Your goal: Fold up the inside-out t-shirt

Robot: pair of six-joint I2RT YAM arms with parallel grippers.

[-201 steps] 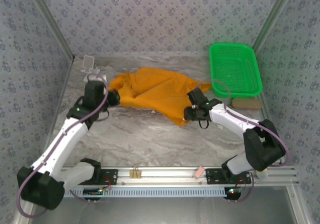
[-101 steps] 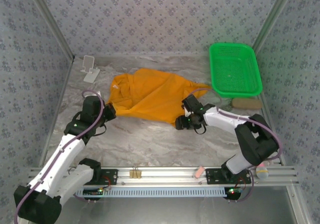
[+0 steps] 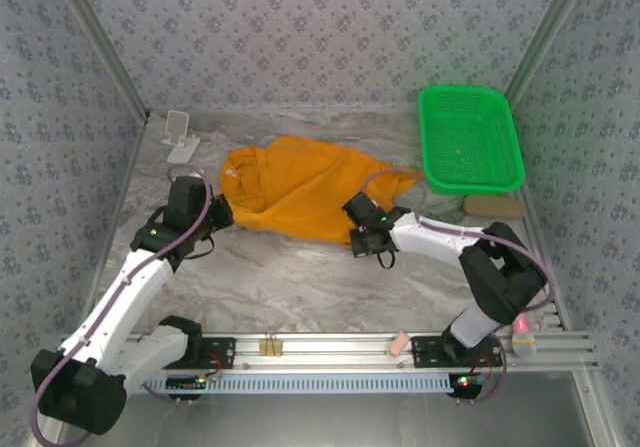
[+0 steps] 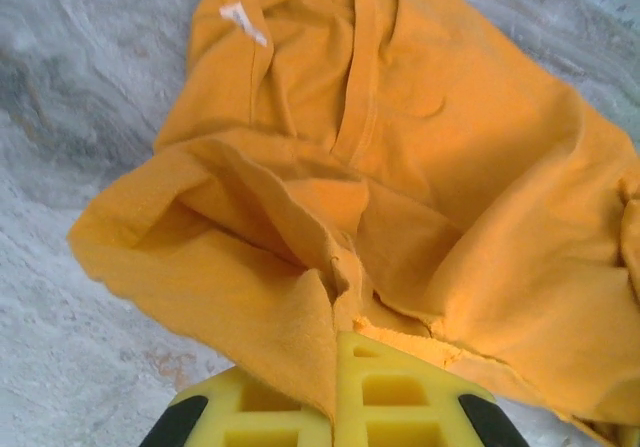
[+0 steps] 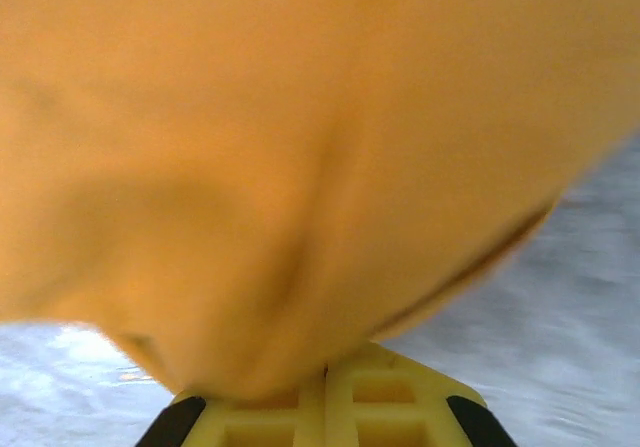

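The t-shirt (image 3: 300, 189) lay bunched on the marble tabletop (image 3: 290, 277), left of the green basket (image 3: 470, 137), with its white neck tag (image 4: 243, 22) facing up. The left pincer (image 4: 335, 339) was clamped on a fold at the garment's left edge. The right pincer (image 5: 325, 372) was closed at the lower right edge with cloth gathered at its tips, apparently gripped (that view was blurred).

Risks:
- Either grip might hold several layers, so pulling apart would tighten the bunch rather than spread it.
- A shallow right-hand bite could slip free under tension.
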